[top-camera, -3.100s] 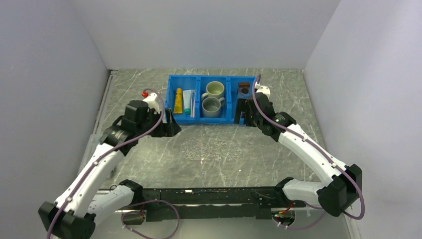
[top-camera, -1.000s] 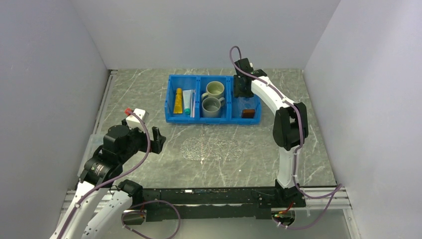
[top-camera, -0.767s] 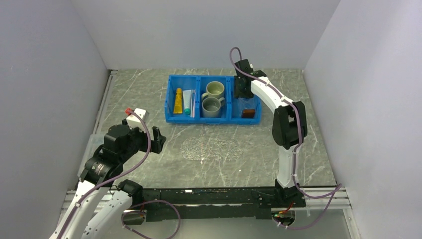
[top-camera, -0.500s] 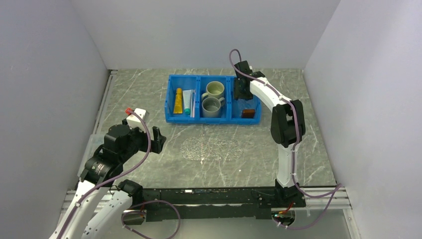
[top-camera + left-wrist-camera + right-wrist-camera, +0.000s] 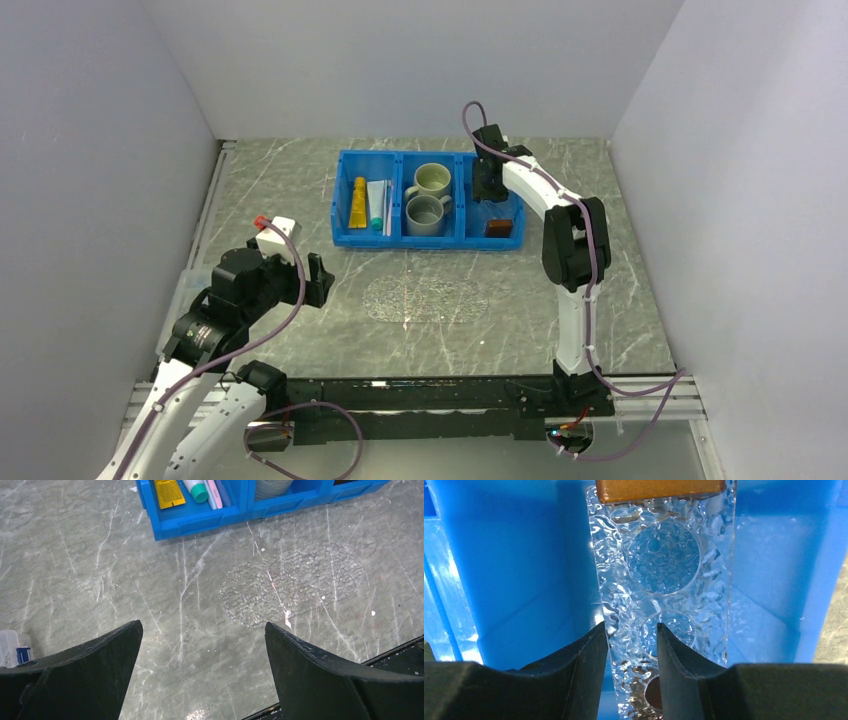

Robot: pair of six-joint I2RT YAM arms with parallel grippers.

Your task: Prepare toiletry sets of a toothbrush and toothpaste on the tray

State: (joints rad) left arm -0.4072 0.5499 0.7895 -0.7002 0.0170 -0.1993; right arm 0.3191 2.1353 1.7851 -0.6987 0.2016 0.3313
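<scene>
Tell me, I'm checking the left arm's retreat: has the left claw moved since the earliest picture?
Yes. The left claw pulled back toward the near edge, away from the left front corner of the blue bin.

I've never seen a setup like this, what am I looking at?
Two robot arms are bolted to a marbled table. One picture looks down from above; the other two come from a camera on each wrist. The left gripper is open and empty above the table. A blue bin holds yellow toothpaste, white toothpaste and a toothbrush on its left, mugs in the middle, a clear tray with a brown handle on its right. The right gripper is down in that compartment, jaws slightly apart over the tray; whether it grips it, I cannot tell.
</scene>
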